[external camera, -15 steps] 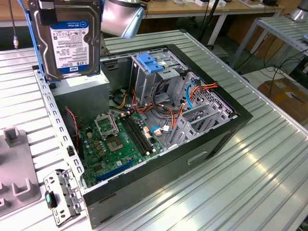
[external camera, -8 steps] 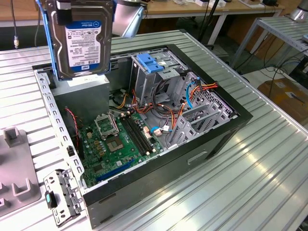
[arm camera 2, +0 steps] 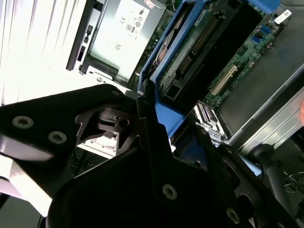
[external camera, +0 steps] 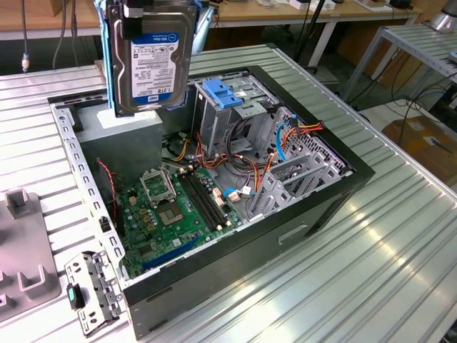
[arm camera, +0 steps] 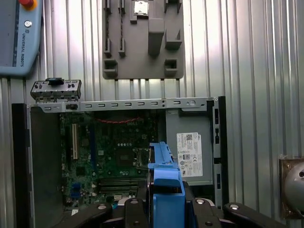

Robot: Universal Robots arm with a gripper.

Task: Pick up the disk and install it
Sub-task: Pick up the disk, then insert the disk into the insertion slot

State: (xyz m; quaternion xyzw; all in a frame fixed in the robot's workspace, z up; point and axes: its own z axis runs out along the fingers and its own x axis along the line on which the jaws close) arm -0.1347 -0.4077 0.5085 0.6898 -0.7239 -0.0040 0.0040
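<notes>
Gripper: the gripper (arm camera: 166, 209) is clamped on the disk, with a black finger (arm camera: 202, 210) pressed to each side of its blue carrier frame.
Disk: the disk (external camera: 153, 61) hangs upright from the gripper. Its labelled face shows in the exterior view, and it is held clear above the open case.
Computer case: the computer case (external camera: 335, 187) lies on its side with the cover off, directly below the gripper, on the ribbed metal surface (external camera: 400, 264).
Power supply: the grey power supply (external camera: 132, 132) sits inside the case, straight under the held disk.
Motherboard: the green motherboard (external camera: 171, 211) lies flat on the case floor, below the gripper.
Drive cage: the tall grey drive cage (external camera: 235, 118), topped by a blue latch piece, stands lower than the gripper, towards the exterior view's right of the disk.
Cables: the orange, red and blue cables (external camera: 285, 136) run just past the cage, farther from the gripper.
Fixture plate: the grey fixture plate (arm camera: 142, 42) rests on the surface outside the case, well apart from the gripper.
</notes>
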